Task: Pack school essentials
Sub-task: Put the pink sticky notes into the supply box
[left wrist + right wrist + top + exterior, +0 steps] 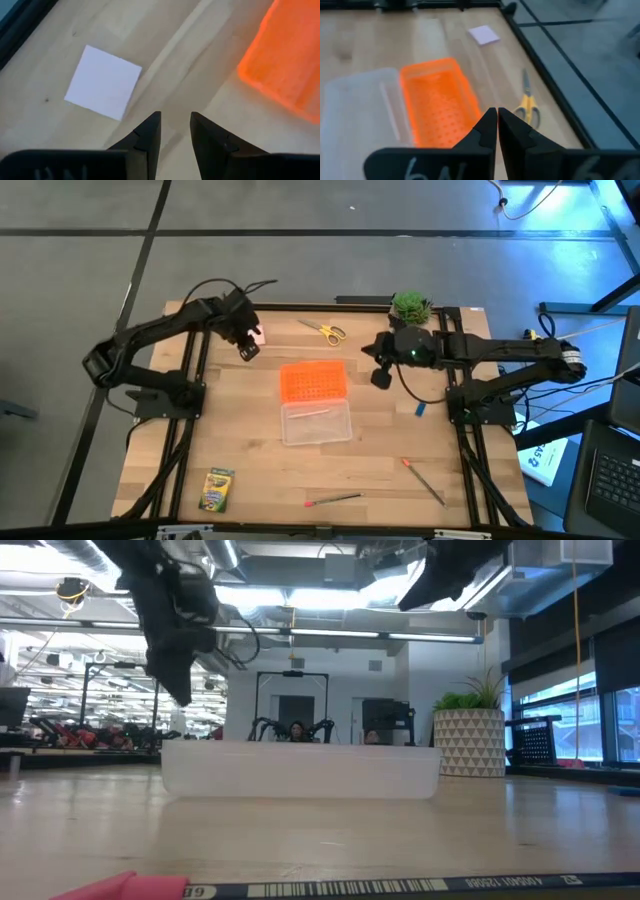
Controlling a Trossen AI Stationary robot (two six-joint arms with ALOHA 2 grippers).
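Observation:
The pink square pad (261,337) (102,82) lies flat on the table at the far left. My left gripper (248,348) (175,125) hangs just above it, on the side toward the case, pointing steeply down. Its fingers stand a narrow gap apart with nothing between them. The yellow-handled scissors (326,332) (527,106) lie near the far edge. My right gripper (380,377) (497,117) is shut and empty, in the air right of the case's orange lid (313,380). The crayon box (217,490), two red-tipped pens (335,500) (425,481) and a tiny blue piece (421,410) lie nearer the front.
The clear case (316,423) lies open at the table's middle, its orange lid folded back toward the far edge, with a thin stick inside the clear half. A potted green plant (410,307) stands at the far right, close to my right arm.

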